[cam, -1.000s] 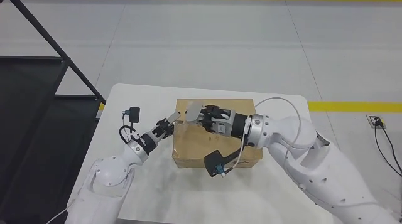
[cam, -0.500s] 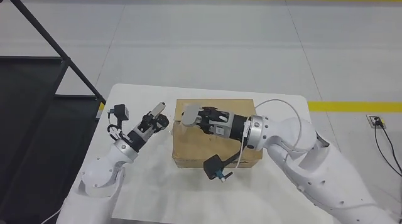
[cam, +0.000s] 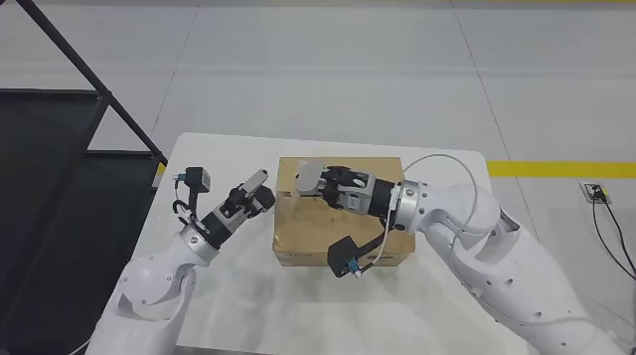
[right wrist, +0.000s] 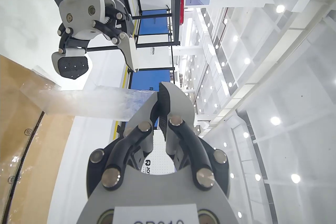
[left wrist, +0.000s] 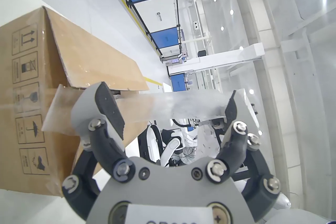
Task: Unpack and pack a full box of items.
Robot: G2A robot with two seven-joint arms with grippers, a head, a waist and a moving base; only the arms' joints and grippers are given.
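A brown cardboard box (cam: 318, 231) stands in the middle of the white table (cam: 229, 161). My right gripper (cam: 310, 178) hovers over the box's far left corner, shut on a strip of clear tape (right wrist: 92, 101) that runs from its fingers (right wrist: 164, 99) back to the box top (right wrist: 15, 93). My left gripper (cam: 256, 188) hangs open just left of the box, a little apart from it. In the left wrist view the box (left wrist: 26, 78) has a raised flap edge, and the tape (left wrist: 183, 104) stretches across beyond the open left gripper (left wrist: 169, 93). In the right wrist view the left gripper (right wrist: 102, 66) is above the tape, not touching it.
A black metal frame (cam: 60, 186) stands along the table's left side. Bare table top lies left of and in front of the box. The floor beyond the table has a yellow line (cam: 556, 168).
My left gripper has pulled back leftward from beside the right gripper at the box corner, and now stands open off the box's left side. The right gripper has barely shifted, still holding the tape.
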